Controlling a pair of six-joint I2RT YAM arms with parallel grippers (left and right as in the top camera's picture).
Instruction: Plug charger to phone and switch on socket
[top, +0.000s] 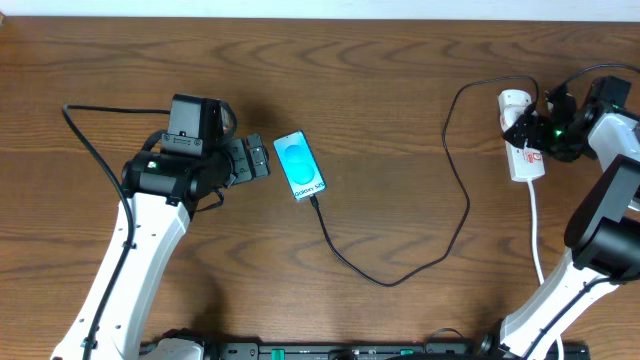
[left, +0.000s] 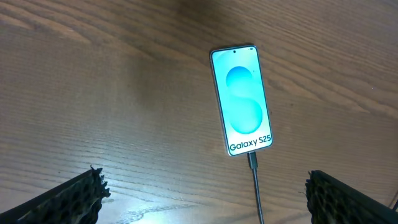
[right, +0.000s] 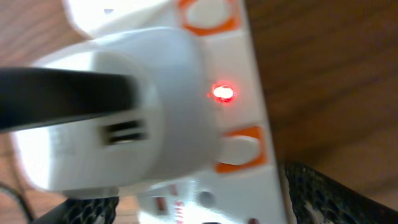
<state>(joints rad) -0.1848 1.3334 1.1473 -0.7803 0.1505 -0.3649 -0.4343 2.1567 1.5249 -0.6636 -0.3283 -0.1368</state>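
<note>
Right hand (top: 537, 134) hangs low over socket (right: 255, 74), cannot tell if apart or clamped; red lamp (right: 222, 93) lit. Left hand (top: 265, 158) apart beside phone (top: 299, 165) on tabletop (top: 400, 80), charger (top: 460, 215) seated. Risk: my lift-off snags adapter (right: 124, 124), tugs charger out of phone.

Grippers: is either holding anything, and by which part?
Left gripper is open and holds nothing; the phone lies apart, ahead of it. Right gripper is at the socket by the charger's white adapter; whether it grips anything cannot be told.
</note>
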